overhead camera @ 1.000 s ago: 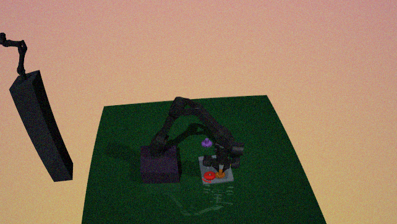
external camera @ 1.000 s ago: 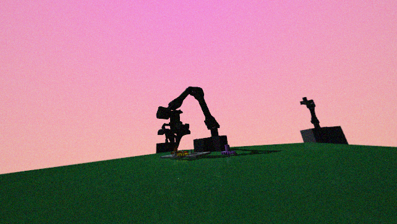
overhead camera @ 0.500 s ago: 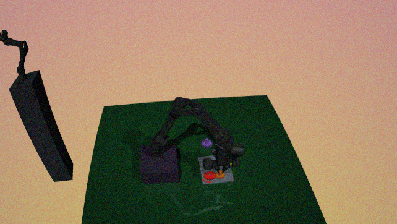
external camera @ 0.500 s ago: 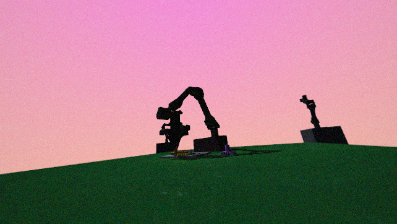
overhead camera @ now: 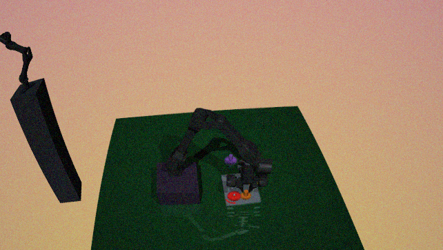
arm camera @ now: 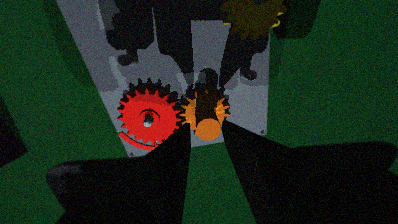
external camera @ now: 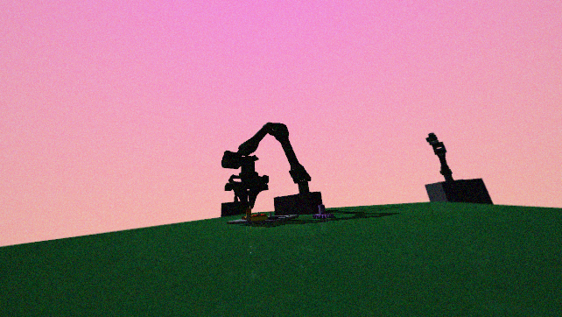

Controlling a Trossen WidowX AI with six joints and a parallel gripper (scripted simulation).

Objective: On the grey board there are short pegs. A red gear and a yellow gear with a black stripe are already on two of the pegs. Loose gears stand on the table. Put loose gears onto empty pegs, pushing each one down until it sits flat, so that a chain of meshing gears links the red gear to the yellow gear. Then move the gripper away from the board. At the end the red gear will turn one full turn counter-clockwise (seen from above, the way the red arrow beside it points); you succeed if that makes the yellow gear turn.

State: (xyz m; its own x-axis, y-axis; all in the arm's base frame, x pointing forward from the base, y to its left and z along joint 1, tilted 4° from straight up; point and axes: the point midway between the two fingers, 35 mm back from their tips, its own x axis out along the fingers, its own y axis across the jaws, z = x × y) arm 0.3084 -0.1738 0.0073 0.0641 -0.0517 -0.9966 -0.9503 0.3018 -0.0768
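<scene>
The red gear [overhead camera: 234, 196] [arm camera: 145, 117] sits on the grey board [overhead camera: 255, 199] [arm camera: 252, 110], with the red arrow beside it. An orange gear [overhead camera: 245, 195] [arm camera: 223, 111] with an upright knob is low at the board beside the red gear, their teeth close together or meshing; whether it lies fully flat is hard to tell. My gripper [overhead camera: 245, 190] [external camera: 249, 207] [arm camera: 206, 126] is slightly open around the knob, with thin gaps on both sides in the wrist view. The yellow gear [arm camera: 252, 17] is in shadow at the top of the wrist view. A purple gear [overhead camera: 230, 159] [external camera: 323, 214] stands on the table.
The dark base block [overhead camera: 178, 188] [external camera: 298, 203] of my arm stands beside the board. The purple gear is off the board's back edge in the top view. A second arm on a tall block [overhead camera: 45, 145] [external camera: 466, 191] is far off. Gripper shadows cover much of the board, making its pegs hard to see.
</scene>
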